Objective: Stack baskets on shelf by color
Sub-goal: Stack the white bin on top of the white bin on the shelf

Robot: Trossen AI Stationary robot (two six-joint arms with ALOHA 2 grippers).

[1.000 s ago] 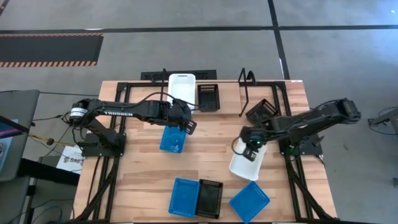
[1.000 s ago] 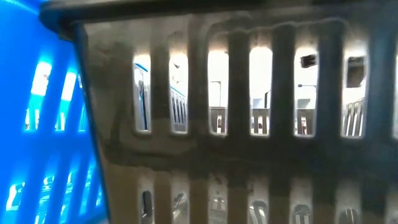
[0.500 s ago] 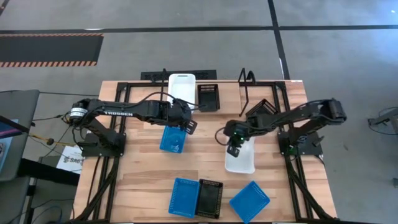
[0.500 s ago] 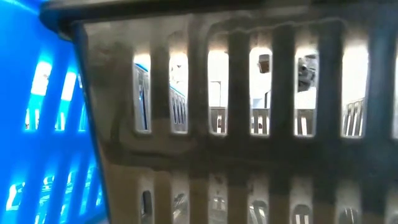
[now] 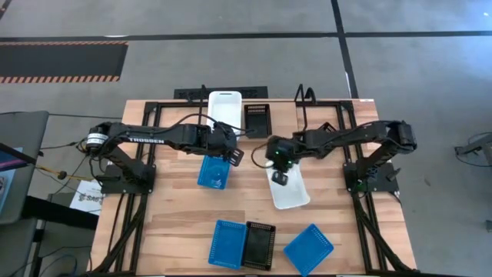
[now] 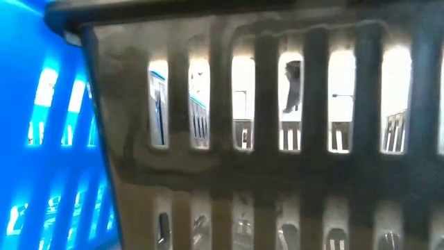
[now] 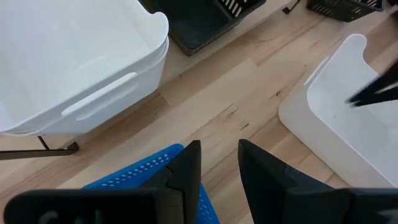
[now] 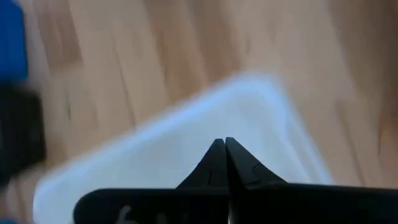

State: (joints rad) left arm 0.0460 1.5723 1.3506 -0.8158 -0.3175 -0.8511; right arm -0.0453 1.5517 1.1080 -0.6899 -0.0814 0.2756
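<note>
My left gripper (image 5: 231, 156) is above the far right corner of a blue basket (image 5: 213, 171) left of the table's middle. My right gripper (image 5: 280, 175) is shut, its tips down inside a white basket (image 5: 292, 191) lying open side up at mid-table. A stack of white baskets (image 5: 225, 108) and a black basket (image 5: 257, 119) stand at the far edge by the shelf (image 5: 302, 108). Near the front edge lie a blue basket (image 5: 227, 244), a black one (image 5: 260, 245) and another blue one (image 5: 309, 248). My left gripper hangs part open above the blue basket's rim (image 7: 149, 177), coming slanting down from the table's left. The fingers hide any place of contact, so I cannot tell whether they touch the rim. The blue basket is on the table. My right gripper reaches slanting down from the right with shut fingers (image 8: 225, 155) into the white basket. The tips are on its inside near the far end (image 8: 224, 127). The basket lies flat on the table.
Another black basket (image 5: 327, 132) sits at the far right under my right arm. In the low view a black basket (image 6: 277, 160) and a blue one (image 6: 41, 139) stand right in front of the camera and block most of it. Bare wood lies at the near left.
My right gripper has gone toward the table's left and far edges, fingers shut all the while. The white basket has slid along the table with it, from the right side to the middle, and has turned about.
</note>
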